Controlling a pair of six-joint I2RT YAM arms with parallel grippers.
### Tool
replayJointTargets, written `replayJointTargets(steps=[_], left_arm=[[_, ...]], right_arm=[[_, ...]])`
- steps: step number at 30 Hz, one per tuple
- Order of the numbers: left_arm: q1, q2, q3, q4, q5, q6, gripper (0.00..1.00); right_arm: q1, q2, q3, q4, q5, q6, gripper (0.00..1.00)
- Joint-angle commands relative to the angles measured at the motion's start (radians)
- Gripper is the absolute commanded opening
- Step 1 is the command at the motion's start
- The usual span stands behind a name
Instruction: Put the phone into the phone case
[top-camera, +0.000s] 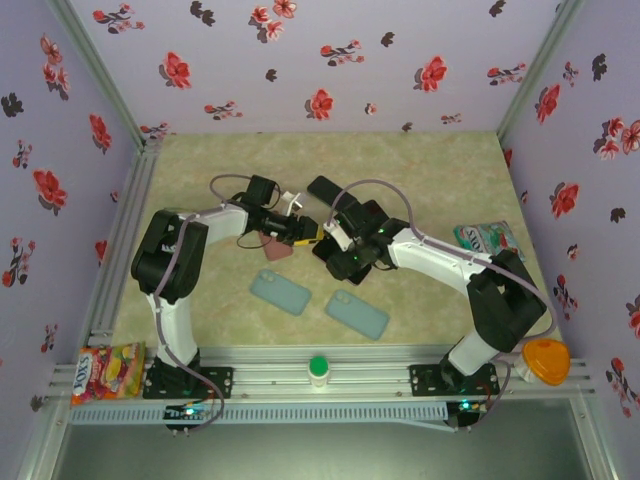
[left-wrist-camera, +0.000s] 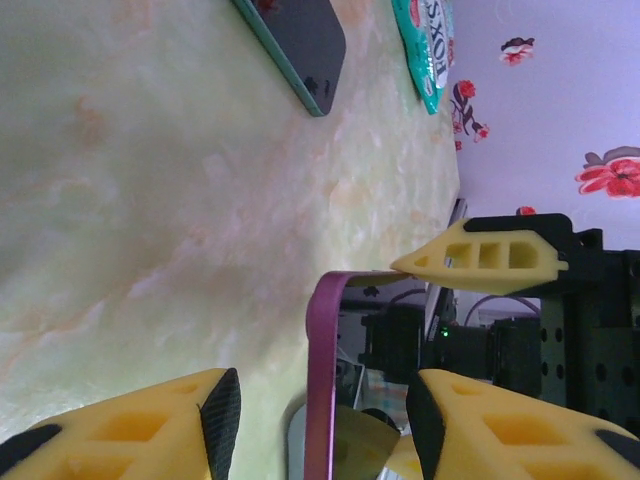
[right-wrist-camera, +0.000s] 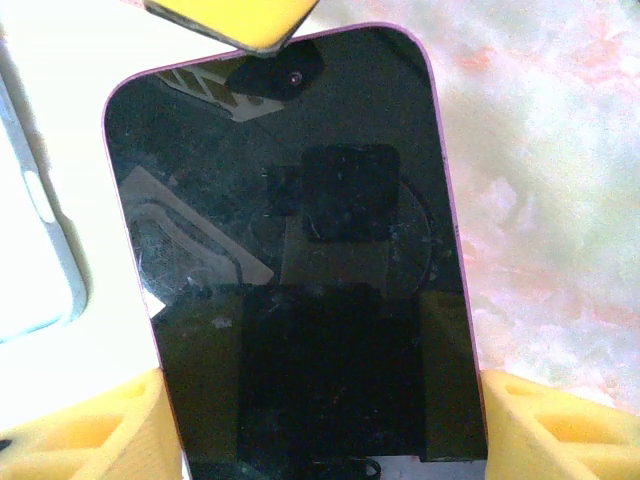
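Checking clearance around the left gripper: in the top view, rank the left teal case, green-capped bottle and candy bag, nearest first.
1. Left teal case, mid-table, just toward the bases from the left gripper.
2. Green-capped bottle, on the front rail between the bases.
3. Candy bag, at the near left corner.

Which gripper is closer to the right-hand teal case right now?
Right. The right gripper is just behind the case, holding the phone; the left gripper sits farther left, straddling the phone.
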Motion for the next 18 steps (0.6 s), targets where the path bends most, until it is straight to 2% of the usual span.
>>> replayJointTargets(steps=[1,18], left_arm=[[-0.011,0.02,-0.007,0.001,0.051,0.008,0.52],[-0.044,0.038,-0.003,-0.041,0.065,0.042,0.48]], right_arm=[[0.008,-0.032,0.004,0.025,0.024,0.012,0.64],[0.01,-0.029,0.021,0.025,0.037,0.006,0.63]])
